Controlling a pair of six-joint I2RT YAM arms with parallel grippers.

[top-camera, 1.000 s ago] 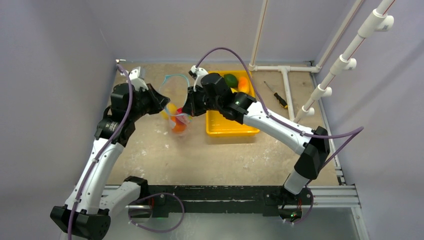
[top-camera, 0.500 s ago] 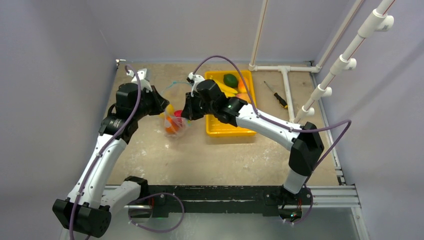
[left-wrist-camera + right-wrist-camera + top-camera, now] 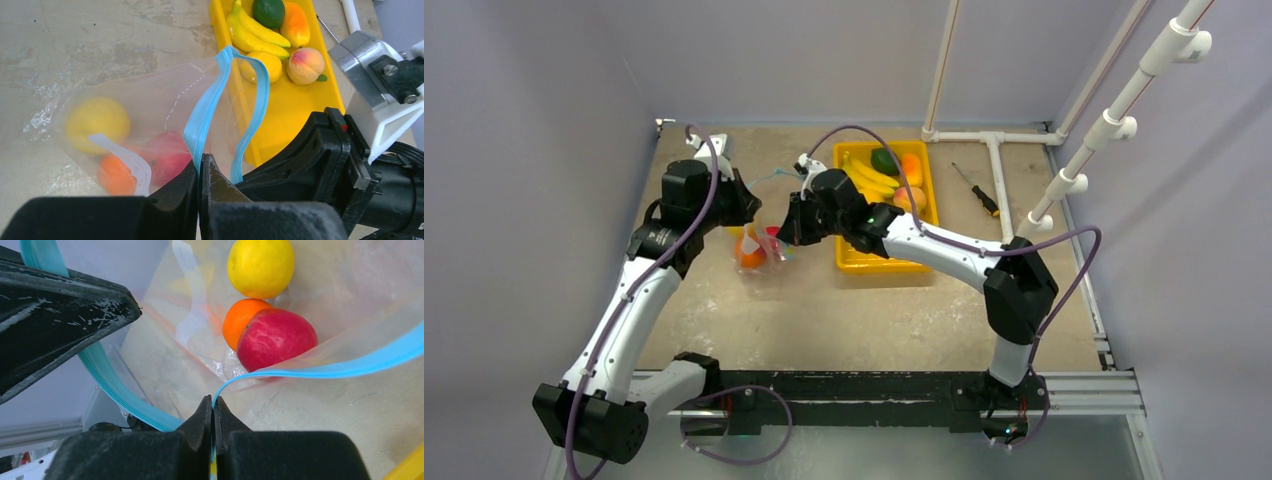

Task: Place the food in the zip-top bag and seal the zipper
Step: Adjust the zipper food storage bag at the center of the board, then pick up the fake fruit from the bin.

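Holding the mouth apart, the left gripper and the right gripper are each pinched tight on the thin teal-blue zipper strip of the clear, floppy plastic zip-top bag, which sits between them beside the yellow rectangular tray. Three pieces lie inside — a yellow toy lemon, a small orange and a red apple. In the tray are the yellow bananas, dark green avocado, orange mango, second lemon and peach — so loading looks under half done, and sealing has not begun.
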